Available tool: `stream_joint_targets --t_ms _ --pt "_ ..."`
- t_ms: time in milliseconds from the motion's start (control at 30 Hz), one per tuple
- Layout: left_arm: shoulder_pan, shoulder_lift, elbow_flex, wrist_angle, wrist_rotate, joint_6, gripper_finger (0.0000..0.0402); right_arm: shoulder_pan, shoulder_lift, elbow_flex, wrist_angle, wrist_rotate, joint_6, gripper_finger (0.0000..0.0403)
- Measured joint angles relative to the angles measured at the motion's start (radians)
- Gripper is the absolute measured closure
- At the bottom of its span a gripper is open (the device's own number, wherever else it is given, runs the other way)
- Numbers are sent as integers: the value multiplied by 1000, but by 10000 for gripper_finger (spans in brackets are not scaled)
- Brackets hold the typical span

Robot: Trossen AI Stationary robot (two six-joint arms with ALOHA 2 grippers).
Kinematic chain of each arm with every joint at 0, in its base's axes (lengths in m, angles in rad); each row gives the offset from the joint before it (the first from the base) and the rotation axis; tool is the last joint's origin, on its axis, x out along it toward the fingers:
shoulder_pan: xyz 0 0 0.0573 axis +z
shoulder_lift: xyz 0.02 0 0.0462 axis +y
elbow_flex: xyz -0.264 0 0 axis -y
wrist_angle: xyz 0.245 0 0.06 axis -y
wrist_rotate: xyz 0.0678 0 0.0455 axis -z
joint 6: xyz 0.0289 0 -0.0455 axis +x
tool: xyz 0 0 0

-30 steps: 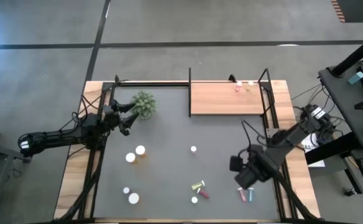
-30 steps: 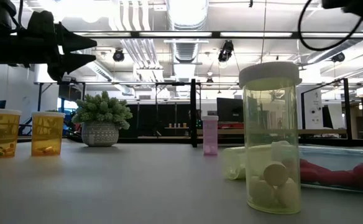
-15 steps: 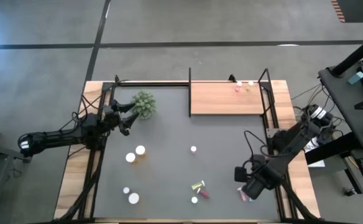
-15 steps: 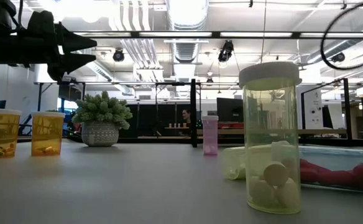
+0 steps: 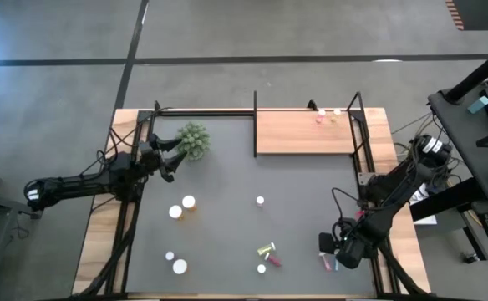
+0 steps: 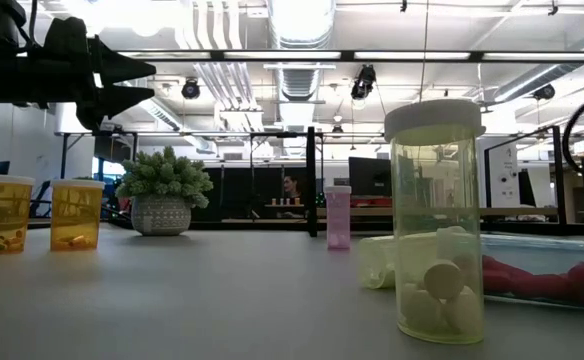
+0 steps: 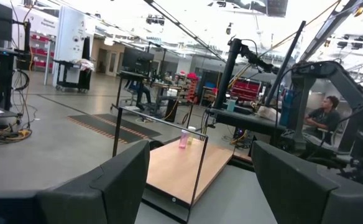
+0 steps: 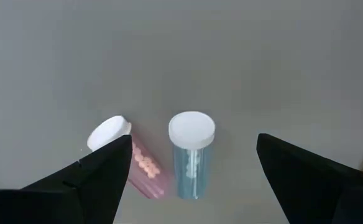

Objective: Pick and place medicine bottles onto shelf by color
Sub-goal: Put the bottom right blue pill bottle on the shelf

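Your right gripper (image 8: 188, 186): jaws wide open, empty, above blue bottle (image 8: 191, 154) beside pink bottle (image 8: 132, 163). Left gripper (image 7: 200, 186): open, empty, near plant (image 5: 194, 140).

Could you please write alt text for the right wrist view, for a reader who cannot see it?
Looking down between the right tool's two open dark fingers, a blue medicine bottle and a pink medicine bottle, both white-capped, lie on their sides next to each other on the grey tabletop. Neither is gripped.

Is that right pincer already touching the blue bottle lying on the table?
Apart. The right wrist view shows the right pincer open, its fingers wide on either side of the blue bottle, with bare table between; the pink bottle lies beside it.
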Motion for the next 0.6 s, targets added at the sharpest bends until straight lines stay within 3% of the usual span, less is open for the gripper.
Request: stream_joint_targets --t_ms 600 --pt "0 0 0 0 0 0 134 23 127 3 161 -26 50 71"
